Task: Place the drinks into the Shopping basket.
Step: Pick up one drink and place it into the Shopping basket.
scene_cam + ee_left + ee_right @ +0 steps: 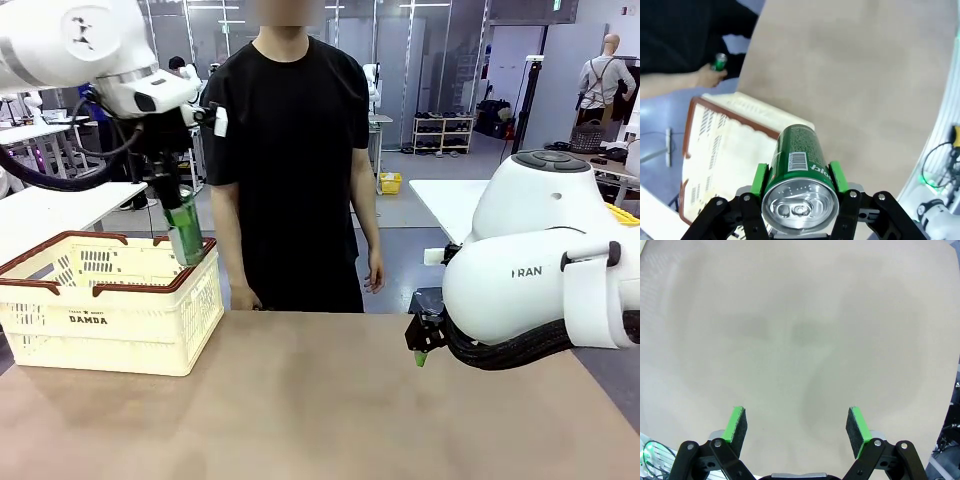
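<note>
Tan tabletop in a lab, person standing at far side: L arm holds a green can at the basket's rim.

L gripper (797,179) is part-closed, pads clamped on the sides of the green can (799,150), silver top facing the wrist cam. The can hangs tilted at the far right corner of the Shopping basket (110,320), its lower end at or just inside the brown rim. To do this well: move the can inward, clear of rim and handle, lower it near the floor, then let go. R gripper (798,424) is spread wide, empty, low over the bare table (320,400), well apart from the basket. Person's hand (705,77) seems to hold another small green can; too small to confirm. Front view hides the basket floor, so can-to-rim contact is unclear.
</note>
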